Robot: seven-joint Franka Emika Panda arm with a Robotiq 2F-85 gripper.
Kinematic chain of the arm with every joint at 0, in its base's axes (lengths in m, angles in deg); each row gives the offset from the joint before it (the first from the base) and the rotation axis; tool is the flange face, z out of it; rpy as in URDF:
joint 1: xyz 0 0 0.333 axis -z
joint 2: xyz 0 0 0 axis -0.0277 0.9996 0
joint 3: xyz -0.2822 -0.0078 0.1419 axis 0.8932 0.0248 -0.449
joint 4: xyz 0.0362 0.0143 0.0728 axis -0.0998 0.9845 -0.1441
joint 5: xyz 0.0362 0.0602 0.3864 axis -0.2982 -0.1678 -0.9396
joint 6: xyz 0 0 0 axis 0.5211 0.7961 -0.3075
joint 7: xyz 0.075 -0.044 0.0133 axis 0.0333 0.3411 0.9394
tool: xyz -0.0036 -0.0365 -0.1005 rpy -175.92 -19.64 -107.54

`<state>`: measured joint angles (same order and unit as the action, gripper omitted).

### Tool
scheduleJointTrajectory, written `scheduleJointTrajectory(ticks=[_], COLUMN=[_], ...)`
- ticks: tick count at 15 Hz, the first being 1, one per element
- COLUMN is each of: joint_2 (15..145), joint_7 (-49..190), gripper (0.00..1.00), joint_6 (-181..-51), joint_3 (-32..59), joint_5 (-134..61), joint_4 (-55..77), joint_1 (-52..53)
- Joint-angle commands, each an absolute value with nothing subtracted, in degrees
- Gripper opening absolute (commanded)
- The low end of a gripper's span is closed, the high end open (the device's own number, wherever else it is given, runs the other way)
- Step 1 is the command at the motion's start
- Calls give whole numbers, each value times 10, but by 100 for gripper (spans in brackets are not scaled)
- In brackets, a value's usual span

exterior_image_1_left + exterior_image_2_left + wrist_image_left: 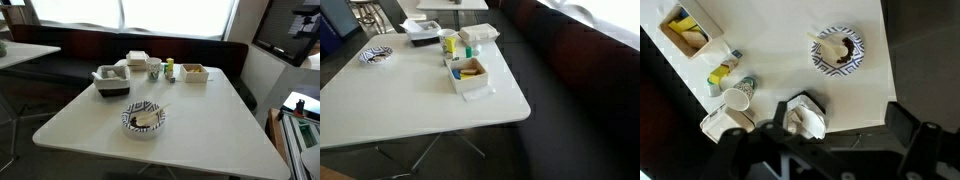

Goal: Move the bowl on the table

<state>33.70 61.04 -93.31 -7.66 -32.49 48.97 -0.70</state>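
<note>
Hovering high over the tabletop (770,40), the hand (830,140) shows up only in the wrist view, as a dark blurred shape along the bottom edge. Its two fingers (912,135) stand well apart and nothing is caught between them. Just above the hand in that picture sits the bowl (805,116), with dark sides, a white rim and something pale and crumpled inside, close to the edge of the tabletop.

Neither exterior view shows the hand, but in both the bowl (111,80) (421,32) stands upright on the white surface, untouched. The round zigzag bowl (144,118) stands apart from it, nearer a different edge, with something brown and a pale stick in it.

A row of smaller things runs along the side by the dark bench (60,65). A white food box (138,59) with its lid down is near the bowl. Just beside it come a cup (154,70) and a small yellow-green container (169,68). The beige open box (194,72) is at the far end of the row, and an exterior view shows yellow contents in it (470,72). A second, smaller table (20,52) pokes in at the edge of the scene
</note>
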Motion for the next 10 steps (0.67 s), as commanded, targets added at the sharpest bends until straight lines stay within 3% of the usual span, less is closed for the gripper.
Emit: scheduleJointTrajectory(ticks=[1,10], joint_2=[340,340], joint_7=[604,604], gripper=[100,100], joint_6=[-931,-931], joint_3=[-64,-64], joint_5=[-317,-317], joint_4=[488,488], joint_1=[-23,-23])
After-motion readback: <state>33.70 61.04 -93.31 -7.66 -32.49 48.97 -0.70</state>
